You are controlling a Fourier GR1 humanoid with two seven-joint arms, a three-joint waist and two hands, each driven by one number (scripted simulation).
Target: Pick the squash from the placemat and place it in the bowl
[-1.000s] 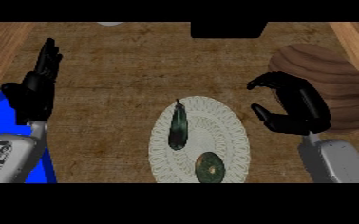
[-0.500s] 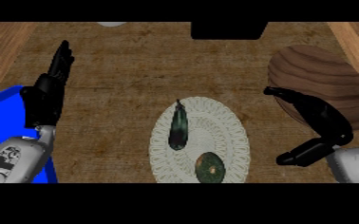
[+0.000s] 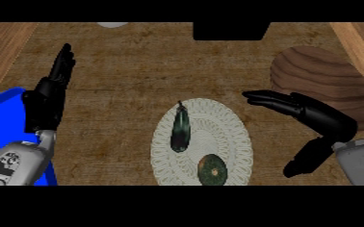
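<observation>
A white woven placemat (image 3: 231, 149) lies in the middle of the counter. Near its lower edge rests a round green-brown squash (image 3: 211, 170). A long dark vegetable (image 3: 180, 130) lies on the mat's left half. The brown wooden bowl (image 3: 313, 74) stands at the right, beyond the mat. My right hand (image 3: 318, 118) is open just right of the mat and in front of the bowl, fingers stretched leftward, thumb hanging down; it holds nothing. My left hand (image 3: 48, 98) rests open at the left edge, fingers up.
A blue object (image 3: 14, 110) sits at the left edge behind my left forearm. A black block (image 3: 231, 30) and a pale round item (image 3: 112, 25) stand at the back. Wooden rims border the counter at both sides.
My right hand has uncurled and swung its fingers leftward toward the mat. My left hand shifted slightly right. The squash and the long vegetable have not moved.
</observation>
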